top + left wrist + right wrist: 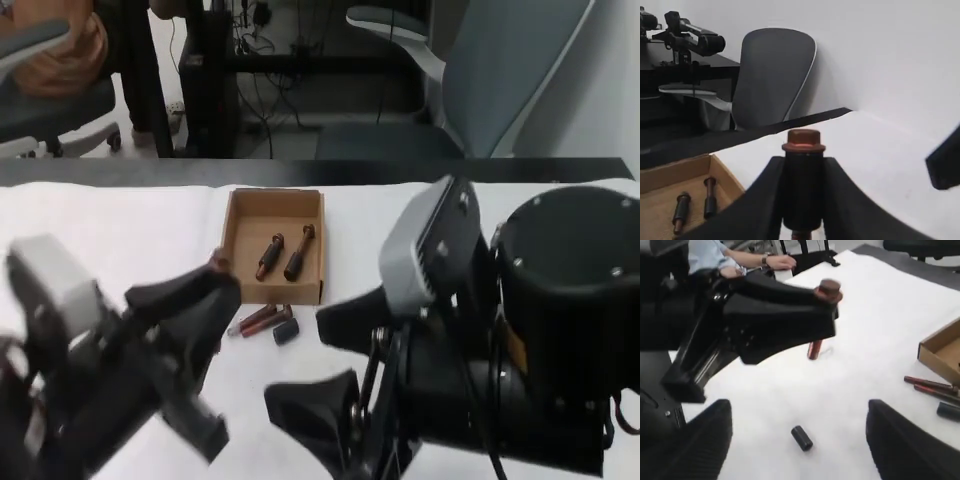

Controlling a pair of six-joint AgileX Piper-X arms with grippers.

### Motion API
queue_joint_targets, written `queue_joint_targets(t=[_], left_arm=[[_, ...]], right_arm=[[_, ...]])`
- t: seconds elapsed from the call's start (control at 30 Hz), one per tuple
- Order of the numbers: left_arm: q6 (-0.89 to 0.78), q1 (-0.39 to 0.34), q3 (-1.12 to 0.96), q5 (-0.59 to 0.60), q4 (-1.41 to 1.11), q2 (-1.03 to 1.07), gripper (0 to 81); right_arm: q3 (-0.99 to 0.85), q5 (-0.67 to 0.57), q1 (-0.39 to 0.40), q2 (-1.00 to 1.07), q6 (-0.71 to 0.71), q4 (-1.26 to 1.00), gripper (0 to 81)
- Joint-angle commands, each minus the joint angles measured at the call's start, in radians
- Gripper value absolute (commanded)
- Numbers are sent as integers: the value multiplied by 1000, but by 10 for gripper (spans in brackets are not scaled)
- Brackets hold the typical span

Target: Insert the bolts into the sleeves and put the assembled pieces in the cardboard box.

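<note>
Apparently, sleeved bolt (803,141) in left hand (803,172)

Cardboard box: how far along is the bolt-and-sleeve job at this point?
Done: two assembled pieces lie in the cardboard box. In hand: the left gripper is shut on a third sleeved bolt, held above the bench and not yet boxed. Left: two loose bolts and a loose sleeve beside the box, plus a second sleeve on the cloth near the open right gripper.

Two assembled pieces (270,256) inside the cardboard box (272,292), two bolts (256,319) and a sleeve (286,333) just before it
</note>
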Motion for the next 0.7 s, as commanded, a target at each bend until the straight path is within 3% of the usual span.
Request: queue_joint_targets(t=[0.0,0.13,0.37,0.67], left_arm=[[21,22,-104,-22,30,108,18],[-26,101,-251,18,32,326,18],[-54,236,-517,107,47,659,18],[-51,251,-759,265,129,965,18]], right_arm=[[-12,-25,-4,-3,-85,43,680],[-12,-78,-4,46,-190,75,560],[-65,-162,-4,246,-292,75,577],[-283,-201,20,490,-657,237,577]])
